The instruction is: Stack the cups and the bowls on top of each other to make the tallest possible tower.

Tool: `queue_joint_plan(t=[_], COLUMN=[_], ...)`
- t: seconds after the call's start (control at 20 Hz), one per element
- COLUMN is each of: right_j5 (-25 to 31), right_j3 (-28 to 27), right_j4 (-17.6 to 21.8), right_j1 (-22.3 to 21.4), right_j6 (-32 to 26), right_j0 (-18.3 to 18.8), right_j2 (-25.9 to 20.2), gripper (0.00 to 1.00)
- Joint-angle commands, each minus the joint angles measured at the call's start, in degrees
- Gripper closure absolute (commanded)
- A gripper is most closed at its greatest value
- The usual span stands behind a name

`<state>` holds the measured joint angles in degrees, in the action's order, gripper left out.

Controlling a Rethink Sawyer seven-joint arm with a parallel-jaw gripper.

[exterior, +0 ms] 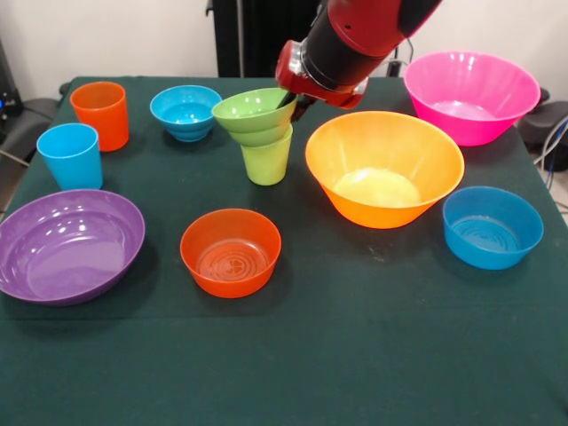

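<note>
A lime green cup (267, 161) stands upright mid-table, the base of the tower. A small green bowl (251, 115) sits tilted on its mouth. My gripper (292, 103) comes down from the upper right, its dark fingers astride the bowl's right rim and shut on it. The orange cup (100, 114) and light blue cup (70, 155) stand at the left. A small blue bowl (185, 111) is to the right of them. Loose on the cloth are the purple bowl (67, 244), medium orange bowl (231, 251), yellow-orange bowl (383, 167), pink bowl (470, 95) and medium blue bowl (492, 226).
The dark green cloth-covered table (355, 355) runs to the front edge. The yellow-orange bowl sits close to the right of the green cup, just under the red arm (355, 35). Black cables and gear lie beyond the table's right edge.
</note>
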<state>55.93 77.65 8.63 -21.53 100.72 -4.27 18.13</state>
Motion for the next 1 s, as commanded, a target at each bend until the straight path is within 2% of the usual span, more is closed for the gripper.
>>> queue_joint_plan(t=[0.05, 0.55, 1.0], right_j5=[-0.79, 0.3, 0.61], right_j3=[2.09, 3.27, 3.39], right_j4=[-1.88, -4.41, -5.36], right_j1=[1.9, 1.7, 2.04], right_j6=[6.85, 7.33, 7.65], right_j0=[0.56, 1.23, 0.5], right_j2=[-6.24, -7.18, -6.12], gripper=[1.0, 1.0, 1.0])
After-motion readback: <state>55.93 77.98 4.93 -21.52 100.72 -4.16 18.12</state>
